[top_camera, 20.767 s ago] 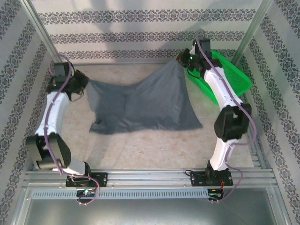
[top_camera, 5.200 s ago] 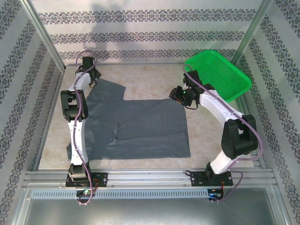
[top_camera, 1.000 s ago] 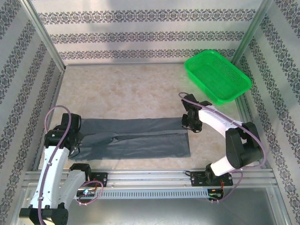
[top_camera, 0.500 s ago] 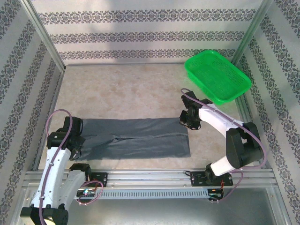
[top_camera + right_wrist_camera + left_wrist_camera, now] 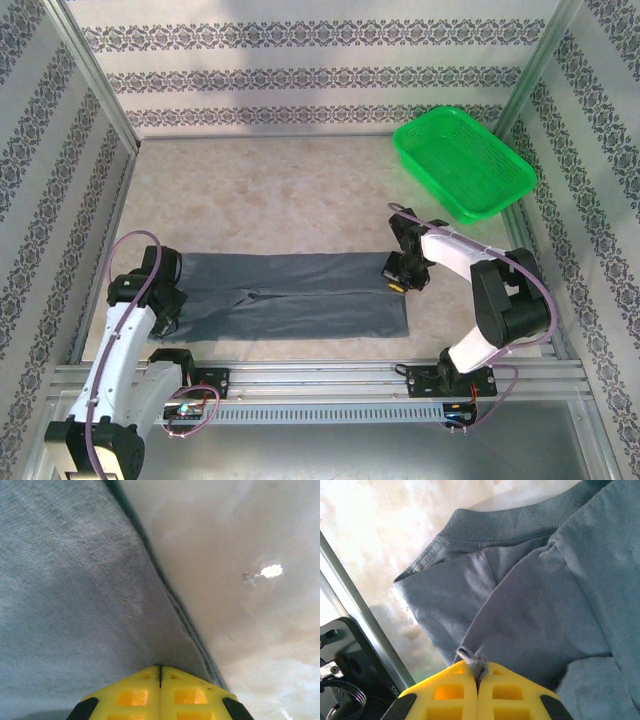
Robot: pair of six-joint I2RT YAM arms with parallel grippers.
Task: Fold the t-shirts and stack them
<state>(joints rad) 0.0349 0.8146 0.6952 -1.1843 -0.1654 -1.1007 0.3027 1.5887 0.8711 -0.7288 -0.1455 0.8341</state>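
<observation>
We see the dark grey t-shirt [image 5: 290, 296] lying flat on the tabletop [image 5: 280, 200] as a long, narrow folded band, close to the near edge and stretching from one arm to the other. At its left end sits our left tool [image 5: 172, 305]; from the left wrist, the yellow fingers [image 5: 450, 692] are pressed together with a small tuck of grey cloth pinched between their tips, and the ribbed collar [image 5: 520, 527] curves across the fabric just beyond them. At the band's right end sits our right tool [image 5: 397, 280]; from the right wrist, its two fingers [image 5: 187, 697] meet with no gap, closed on the cloth just inside the layered right edge of the t-shirt [image 5: 75, 595], which runs diagonally down past the right of them, with bare tabletop beside it. The green mesh basket [image 5: 465, 160] stands well apart, in the far right corner.
</observation>
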